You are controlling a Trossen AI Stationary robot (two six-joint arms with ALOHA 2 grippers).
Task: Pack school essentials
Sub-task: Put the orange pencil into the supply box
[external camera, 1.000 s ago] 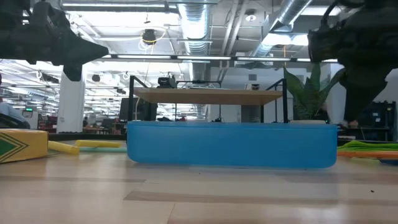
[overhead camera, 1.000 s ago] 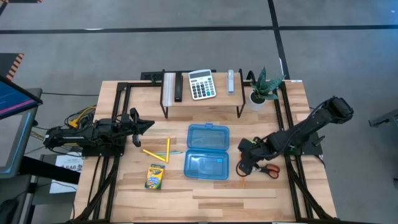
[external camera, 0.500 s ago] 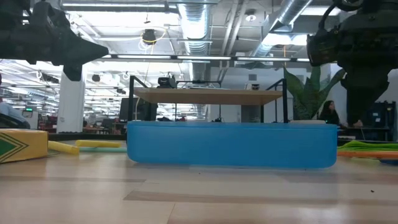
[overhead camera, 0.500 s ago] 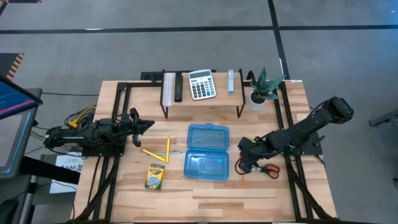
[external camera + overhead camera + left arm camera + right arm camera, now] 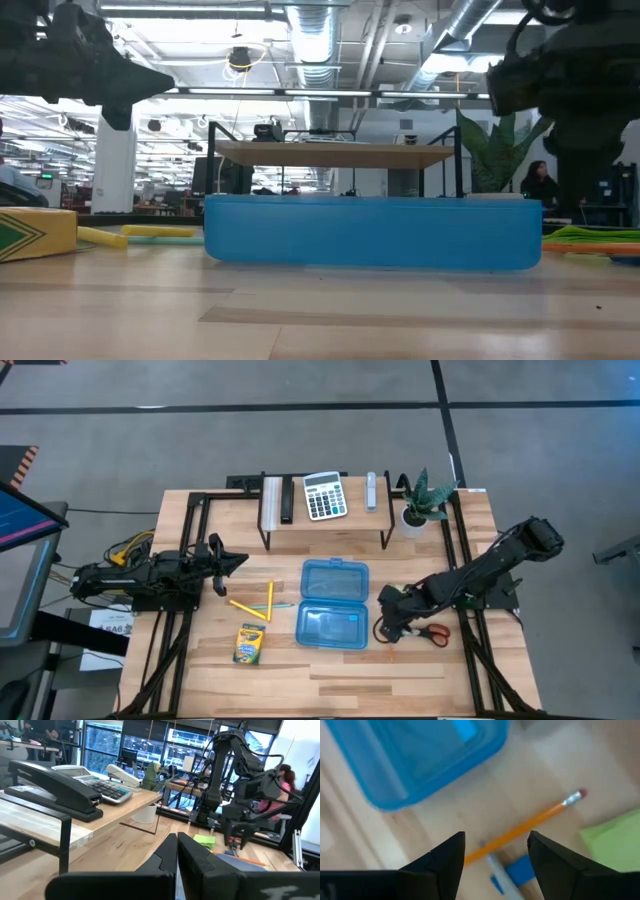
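Note:
An open blue plastic case [image 5: 333, 605] lies mid-table. To its left lie yellow pencils [image 5: 252, 604] and the yellow-green crayon box [image 5: 248, 643]. My right gripper [image 5: 388, 628] hovers open just right of the case. In its wrist view [image 5: 495, 837] its fingers stand either side of an orange pencil [image 5: 520, 832] that lies flat on the table, beside a small blue piece [image 5: 517, 872] and the lime-green sticky-note pad [image 5: 615, 845]. Red-handled scissors [image 5: 435, 632] lie to the right of this gripper. My left gripper [image 5: 240, 560] waits shut at the table's left, above the surface.
A black-framed wooden shelf [image 5: 325, 520] along the far edge carries a grey-white calculator [image 5: 324, 495] and a black stapler [image 5: 286, 500]. A potted plant [image 5: 420, 500] stands at its right end. Bare wood lies along the near edge [image 5: 340, 680].
My right gripper has crept a little toward the table's left, closer to the blue case, staying open. The left arm and all objects have kept still.

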